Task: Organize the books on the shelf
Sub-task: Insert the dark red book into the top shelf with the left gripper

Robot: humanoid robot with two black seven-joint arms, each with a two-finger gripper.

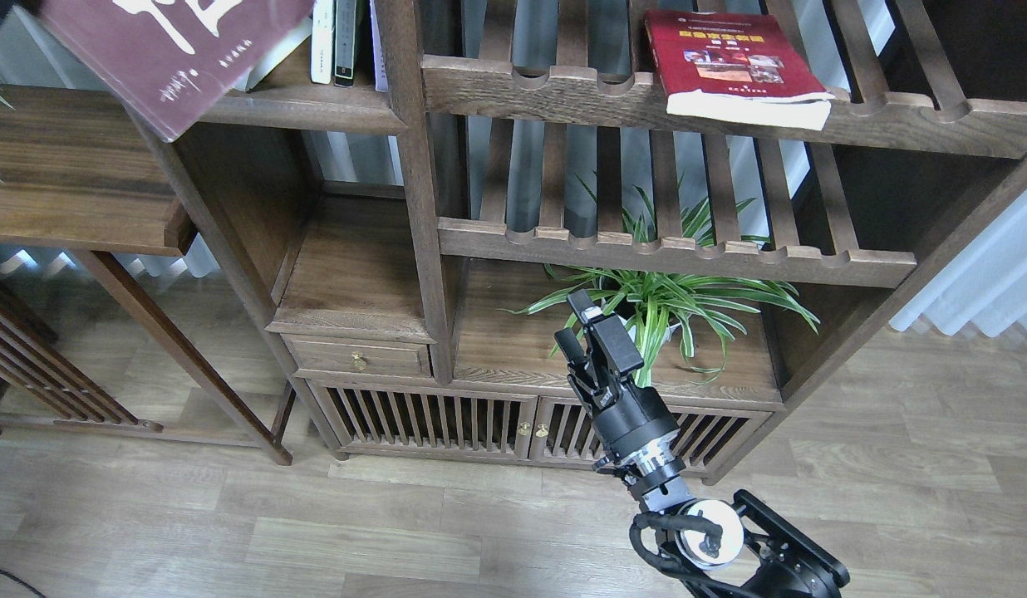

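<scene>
Two books show: maroon book (177,58) tilted over shelf (314,106); red book (734,66) flat; right fingers (582,332) slightly parted, empty.

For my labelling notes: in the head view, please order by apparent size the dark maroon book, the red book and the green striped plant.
1. Green striped plant
2. Dark maroon book, cropped and nearer, so unsure against the plant
3. Red book

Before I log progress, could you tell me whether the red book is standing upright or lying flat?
Lying flat: the red book rests cover-up on the slatted rack.
</scene>
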